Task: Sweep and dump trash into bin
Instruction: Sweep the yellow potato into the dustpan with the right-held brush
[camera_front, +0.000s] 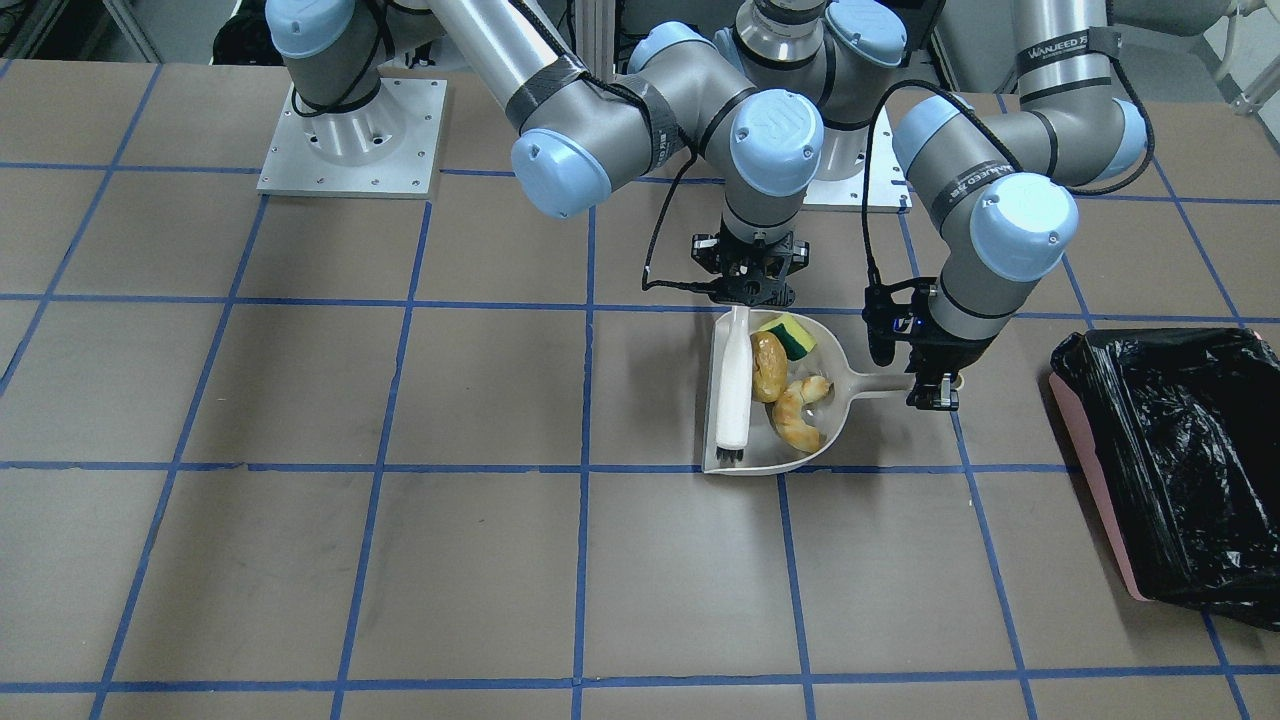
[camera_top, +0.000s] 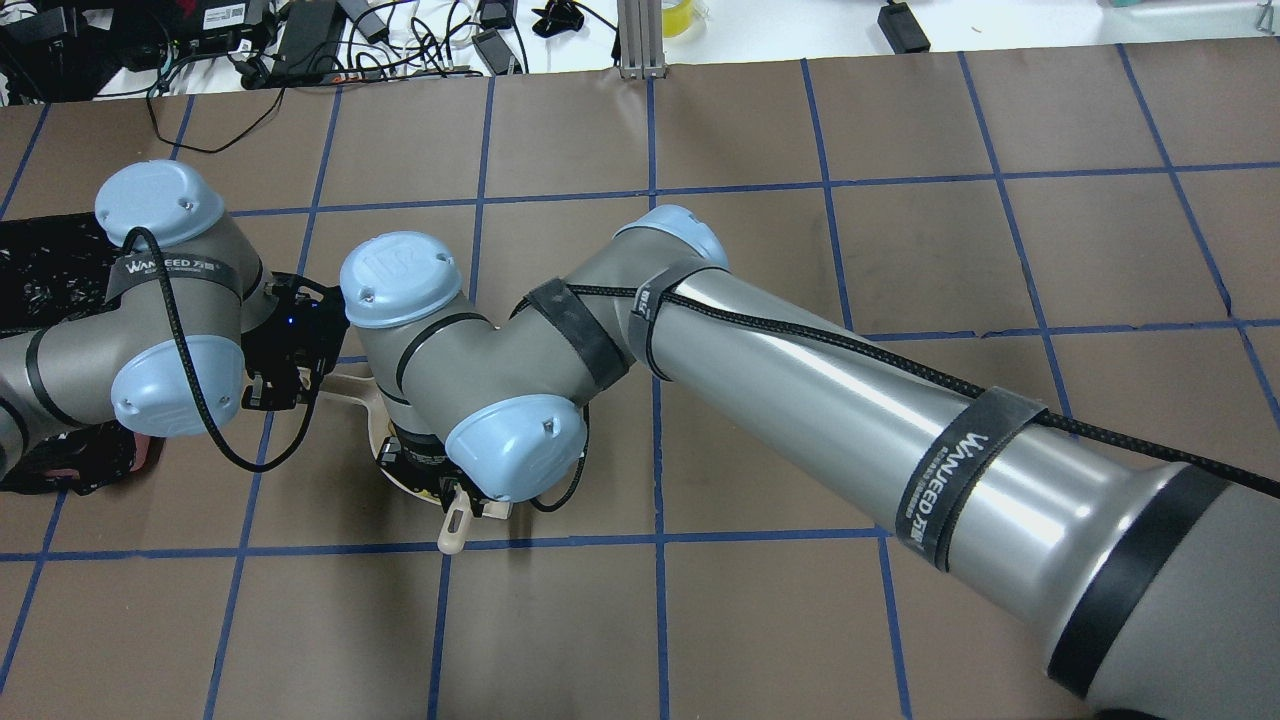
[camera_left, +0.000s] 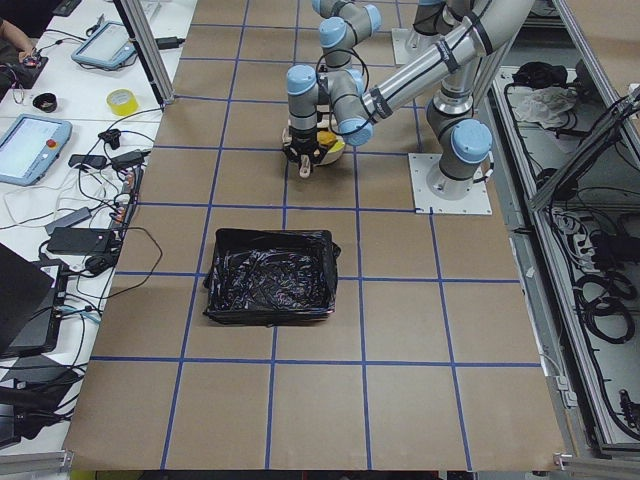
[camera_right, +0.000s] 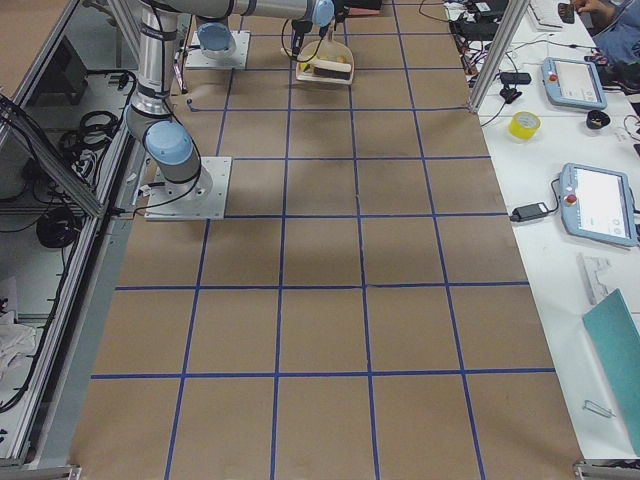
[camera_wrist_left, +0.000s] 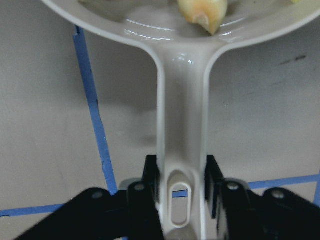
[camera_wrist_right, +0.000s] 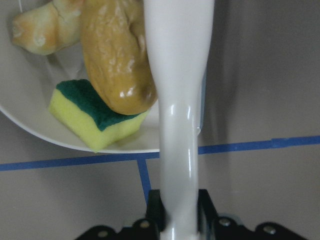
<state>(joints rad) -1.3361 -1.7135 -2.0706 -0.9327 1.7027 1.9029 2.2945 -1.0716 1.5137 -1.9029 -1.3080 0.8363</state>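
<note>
The off-white dustpan (camera_front: 770, 455) lies on the table and holds all the trash: the golden-brown potato (camera_front: 768, 366), the yellow-green sponge (camera_front: 790, 335) and the tan croissant (camera_front: 797, 410). My left gripper (camera_front: 935, 390) is shut on the dustpan handle (camera_wrist_left: 182, 150). My right gripper (camera_front: 745, 290) is shut on the white brush (camera_front: 735, 385), which lies along the pan's open edge, bristles down. The right wrist view shows the brush handle (camera_wrist_right: 177, 100) beside the potato (camera_wrist_right: 117, 60) and sponge (camera_wrist_right: 92, 117). The bin (camera_front: 1170, 470), pink with a black bag, stands apart beyond the left arm.
The bin (camera_left: 270, 275) sits about one grid square from the dustpan on the left arm's side. The right arm reaches across the table's middle (camera_top: 800, 380). Blue tape lines grid the brown table. Cables and devices lie beyond the far edge (camera_top: 400, 30).
</note>
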